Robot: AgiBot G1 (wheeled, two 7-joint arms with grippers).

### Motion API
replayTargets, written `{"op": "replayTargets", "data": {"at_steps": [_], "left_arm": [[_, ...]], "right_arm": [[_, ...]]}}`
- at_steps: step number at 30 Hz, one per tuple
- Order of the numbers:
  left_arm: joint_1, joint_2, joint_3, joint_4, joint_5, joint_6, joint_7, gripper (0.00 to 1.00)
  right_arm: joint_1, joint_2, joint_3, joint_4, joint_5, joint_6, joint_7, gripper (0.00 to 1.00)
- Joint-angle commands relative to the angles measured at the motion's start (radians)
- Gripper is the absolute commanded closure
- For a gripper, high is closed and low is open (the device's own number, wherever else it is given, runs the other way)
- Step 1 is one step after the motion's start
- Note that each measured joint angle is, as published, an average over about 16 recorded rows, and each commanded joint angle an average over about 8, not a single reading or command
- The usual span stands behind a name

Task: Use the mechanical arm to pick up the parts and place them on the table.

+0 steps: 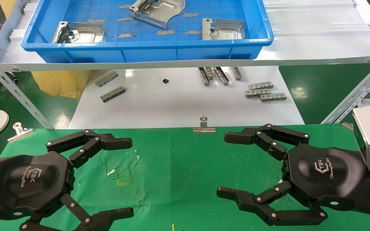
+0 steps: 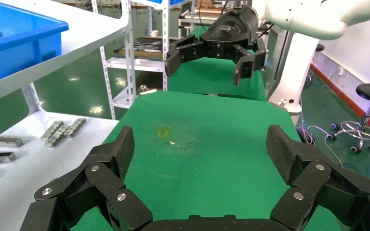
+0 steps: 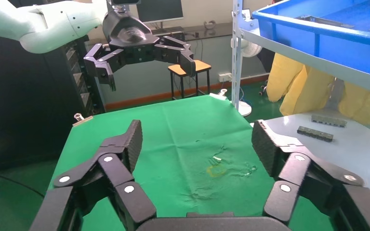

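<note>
Three silvery stamped parts lie in the blue tray [image 1: 146, 45] on the raised shelf: one at the left [image 1: 79, 32], one at the back middle [image 1: 157, 9], one at the right [image 1: 223, 29]. Both mechanical arms hover well above the green table [image 1: 178, 166], well short of the tray. My left gripper [image 1: 130, 177] is open and empty, with the yellow mark [image 1: 123, 179] between its fingers in the head view. My right gripper [image 1: 223, 164] faces it, also open and empty. Each wrist view shows its own jaws spread wide [image 2: 201, 144] [image 3: 197, 137] over bare cloth.
Below the shelf, a glossy white surface [image 1: 172, 106] carries grey toothed strips [image 1: 112, 94] [image 1: 265, 93]. Binder clips [image 1: 204, 126] [image 1: 19, 131] hold the cloth's far edge. Slanted metal shelf struts [image 1: 18, 93] [image 1: 355, 96] stand at both sides.
</note>
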Motion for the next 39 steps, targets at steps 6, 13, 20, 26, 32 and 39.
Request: {"op": "replayTargets", "data": {"at_steps": [6, 13, 20, 26, 32, 39], "left_arm": [[0.0, 0.0, 0.0, 0.0, 0.0, 0.0, 0.0, 0.0], [0.0, 0.0, 0.0, 0.0, 0.0, 0.0, 0.0, 0.0], [0.0, 0.0, 0.0, 0.0, 0.0, 0.0, 0.0, 0.0], [0.0, 0.0, 0.0, 0.0, 0.0, 0.0, 0.0, 0.0], [-0.032, 0.007, 0.002, 0.006, 0.016, -0.013, -0.006, 0.0], [-0.242, 0.087, 0.04, 0.113, 0.123, -0.073, -0.046, 0.0]], "right_arm": [[0.0, 0.0, 0.0, 0.0, 0.0, 0.0, 0.0, 1.0], [0.0, 0.0, 0.0, 0.0, 0.0, 0.0, 0.0, 1.0], [0.0, 0.0, 0.0, 0.0, 0.0, 0.0, 0.0, 1.0], [0.0, 0.0, 0.0, 0.0, 0.0, 0.0, 0.0, 1.0], [0.0, 0.0, 0.0, 0.0, 0.0, 0.0, 0.0, 1.0], [0.0, 0.0, 0.0, 0.0, 0.0, 0.0, 0.0, 1.0]]}}
